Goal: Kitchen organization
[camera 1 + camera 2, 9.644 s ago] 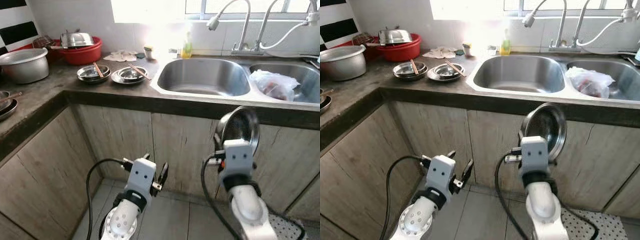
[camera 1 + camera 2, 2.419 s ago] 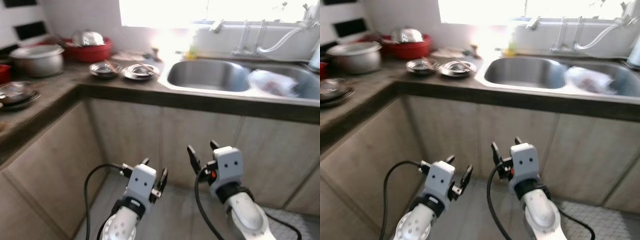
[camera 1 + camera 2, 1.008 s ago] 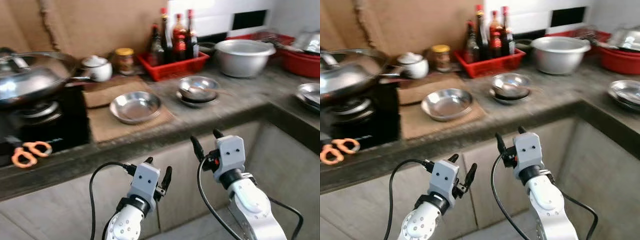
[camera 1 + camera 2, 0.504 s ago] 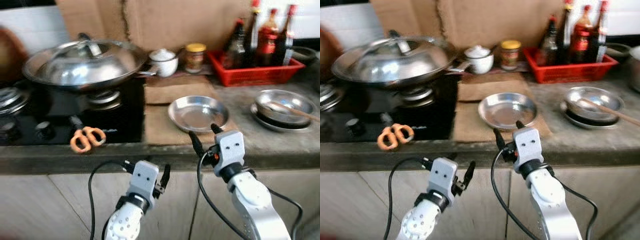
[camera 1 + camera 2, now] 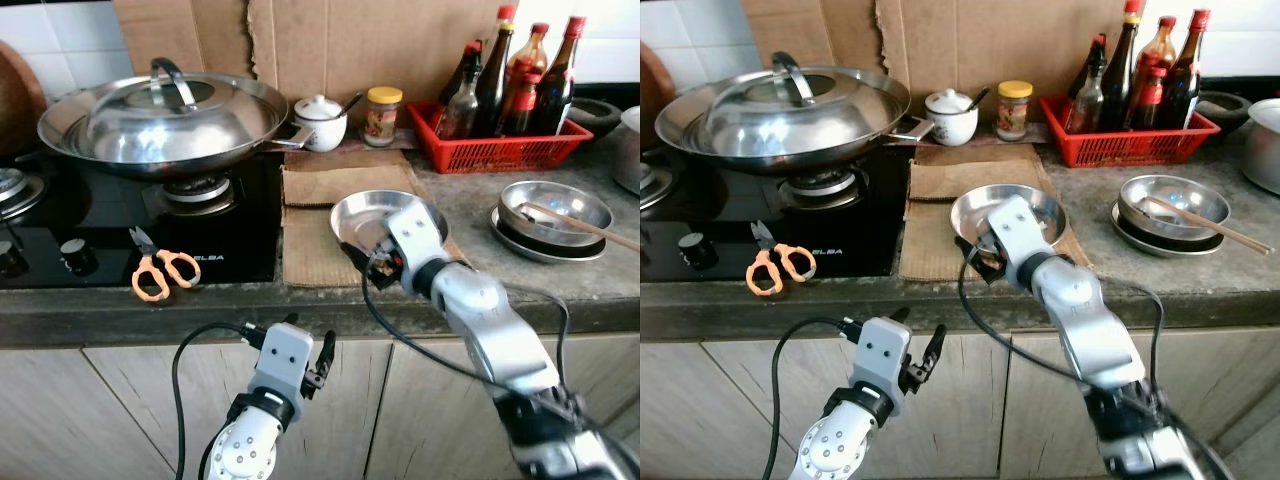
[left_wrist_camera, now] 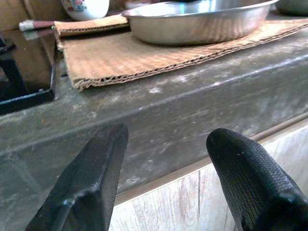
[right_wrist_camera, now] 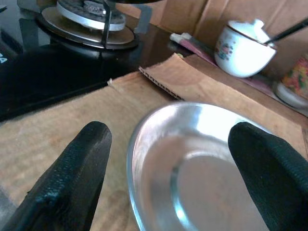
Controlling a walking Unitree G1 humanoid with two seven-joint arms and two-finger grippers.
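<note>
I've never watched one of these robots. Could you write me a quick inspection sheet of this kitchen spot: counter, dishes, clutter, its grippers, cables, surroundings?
Surface: dark stone counter, cardboard mat beside a black hob.
Job's things: steel dish on the mat; stacked bowls with a chopstick.
Clutter: orange scissors, lidded wok, white pot, jar, bottles in a red basket.
Grippers: right gripper open over the dish's rim; left gripper open, idle below the counter edge.
Cables: black leads along both arms.
Surroundings: cardboard against the wall, wooden cabinets below.

A shallow steel plate sits upright and empty on a brown cardboard sheet, at the centre of the frame, right of the stove.
</note>
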